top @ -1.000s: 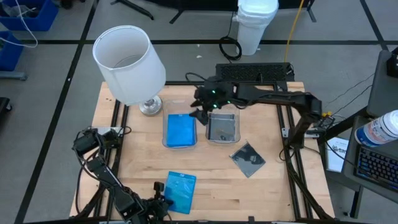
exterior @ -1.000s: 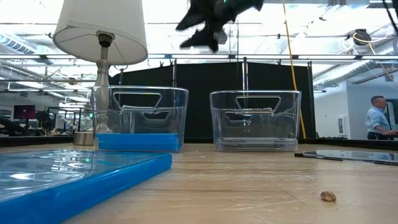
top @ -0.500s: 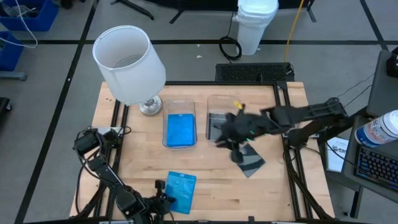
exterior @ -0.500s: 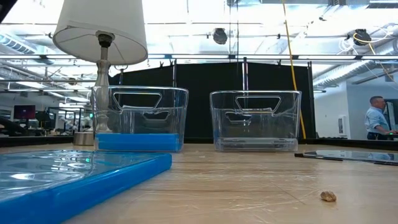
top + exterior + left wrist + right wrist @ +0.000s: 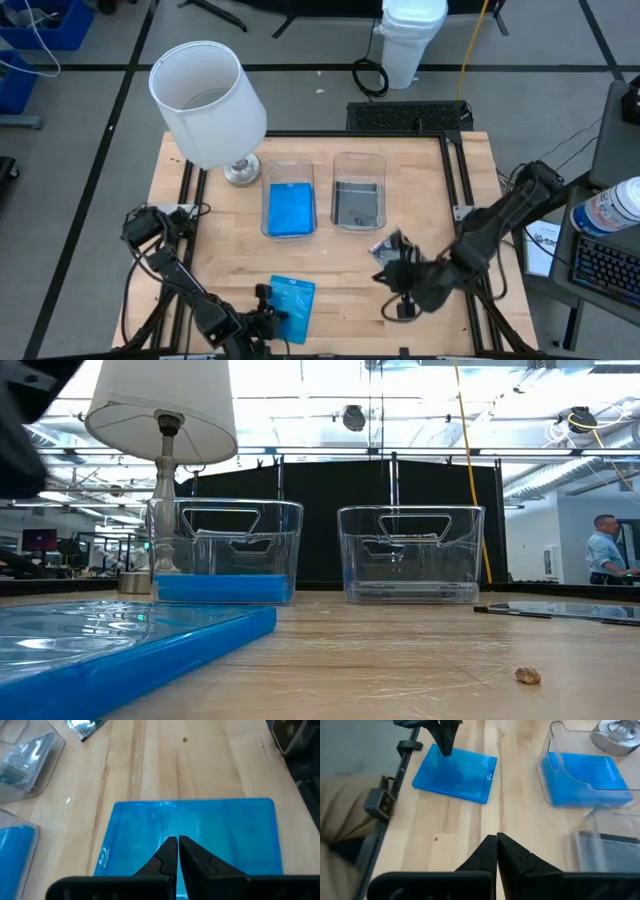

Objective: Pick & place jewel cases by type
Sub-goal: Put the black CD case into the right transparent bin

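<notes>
A blue jewel case (image 5: 293, 305) lies flat near the table's near edge. My left gripper (image 5: 177, 841) is shut over its left part. A second blue jewel case (image 5: 290, 210) lies in the left clear tub (image 5: 289, 165). A dark grey one (image 5: 357, 205) lies in the right tub (image 5: 358, 160). Another dark grey jewel case (image 5: 386, 246) lies flat on the table, partly hidden by my right arm. My right gripper (image 5: 497, 838) is shut with nothing in it, over bare wood near that case. My left gripper points down at the near blue jewel case close to its left edge (image 5: 441, 754), fingers shut. Whether the tips touch the case, I cannot tell.
A lamp with a white shade (image 5: 207, 100) stands at the table's far left, beside the left tub. A small brown crumb (image 5: 527, 676) lies on the wood. Bare wood (image 5: 350, 320) shows between the near blue case and my right gripper. A person (image 5: 607, 555) stands far behind the table.
My right gripper has swung from above the right tub toward the table's near right, passing over the grey jewel case on the table, and now hangs near the near edge. The jewel cases and tubs have stayed where they were.
</notes>
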`<control>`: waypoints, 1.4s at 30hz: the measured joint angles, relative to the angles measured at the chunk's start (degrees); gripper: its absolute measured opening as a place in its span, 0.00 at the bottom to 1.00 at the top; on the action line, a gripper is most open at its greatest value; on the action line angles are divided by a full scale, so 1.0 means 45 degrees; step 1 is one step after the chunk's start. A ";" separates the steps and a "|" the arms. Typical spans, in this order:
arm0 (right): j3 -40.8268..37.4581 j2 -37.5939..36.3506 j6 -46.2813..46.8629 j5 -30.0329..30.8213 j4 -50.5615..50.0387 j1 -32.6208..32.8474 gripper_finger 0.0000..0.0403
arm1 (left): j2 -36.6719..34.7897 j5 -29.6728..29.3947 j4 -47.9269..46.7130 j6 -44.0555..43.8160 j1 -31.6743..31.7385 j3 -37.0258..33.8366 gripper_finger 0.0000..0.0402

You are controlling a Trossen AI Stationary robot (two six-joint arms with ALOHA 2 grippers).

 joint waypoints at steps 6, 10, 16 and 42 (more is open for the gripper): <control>-0.3761 0.0005 -0.0853 0.1332 0.6304 0.0745 0.01 | 0.0000 0.0024 0.1665 0.1254 0.0688 0.0000 0.06; -0.5261 -0.0005 -0.1909 0.2631 0.8759 0.0842 0.00 | 0.0000 0.1008 0.2323 0.2598 0.1701 0.0150 0.06; -0.6352 -0.0005 -0.2203 0.3389 0.8794 0.0837 0.00 | 0.0000 0.2988 0.3517 0.4063 0.3167 0.0350 0.06; -0.6514 -0.0010 -0.1147 -0.1958 0.8491 0.1007 0.00 | 0.0000 0.3160 0.3715 0.7264 0.2432 0.0350 0.06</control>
